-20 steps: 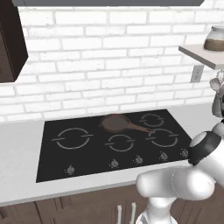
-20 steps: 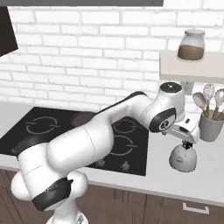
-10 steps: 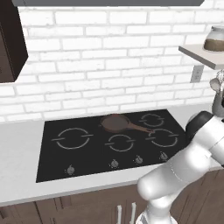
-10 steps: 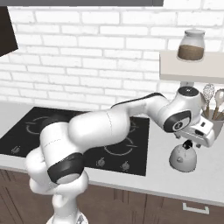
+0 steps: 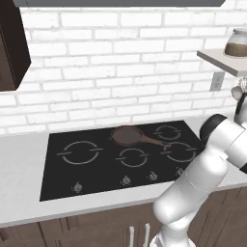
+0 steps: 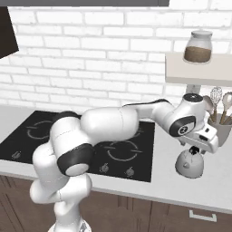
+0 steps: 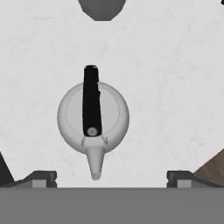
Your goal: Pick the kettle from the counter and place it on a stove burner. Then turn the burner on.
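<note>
The gripper (image 7: 112,179) hangs straight above the kettle (image 7: 93,118), its two fingers spread wide and holding nothing. The kettle stands upright on the counter (image 6: 213,190), right of the cooktop's (image 6: 27,145) right edge and near the counter's front edge; its black handle runs across the lid, in line with the spout. The step in hand looks like the approach for the pick. Next the hand probably needs to come down and close across that handle. Behind the kettle a grey holder (image 6: 221,130) keeps a whisk and wooden spoons. A jar (image 6: 198,47) of brown stuff sits on the shelf above. A brown pan (image 5: 128,136) rests on a rear burner; the front ring (image 5: 181,151) stays free.
</note>
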